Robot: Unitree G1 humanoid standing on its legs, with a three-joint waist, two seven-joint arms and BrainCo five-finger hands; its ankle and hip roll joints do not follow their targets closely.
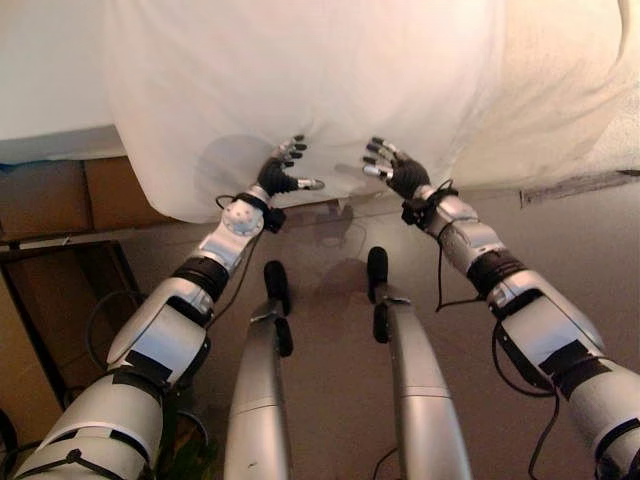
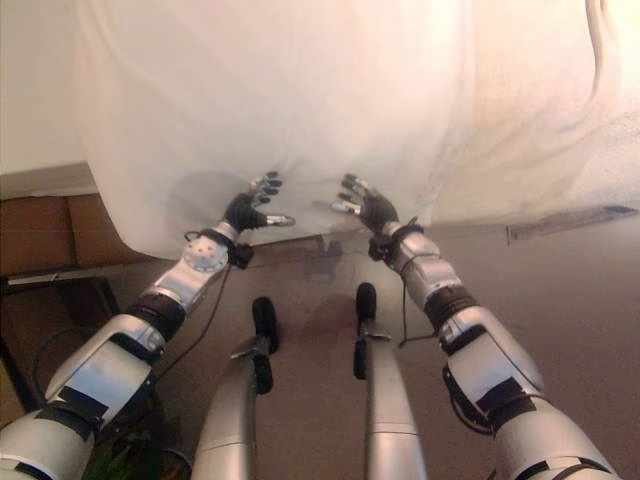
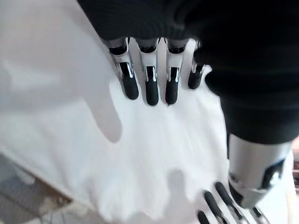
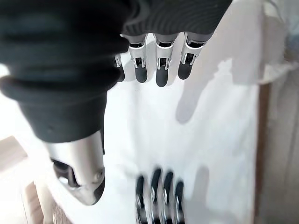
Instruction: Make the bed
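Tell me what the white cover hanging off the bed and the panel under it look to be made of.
White cover: thin woven cloth, matte; it drapes, creases softly, and takes shadow. Panel under the bed: brown, flat, slightly glossy, probably wood or laminate; hard to tell which.

Open gap between left hand (image 1: 281, 172) and right hand (image 1: 398, 172) above the white sheet (image 1: 300, 90), bed edge (image 1: 60, 150) draped, bare floor (image 1: 330, 330) below.

A grey floor (image 1: 330, 340) spreads below the hands. Brown wooden panelling (image 1: 60, 195) stands off to the left hand's (image 1: 280, 172) outer side, a dark strip (image 1: 575, 185) beyond the right hand (image 1: 398, 170).
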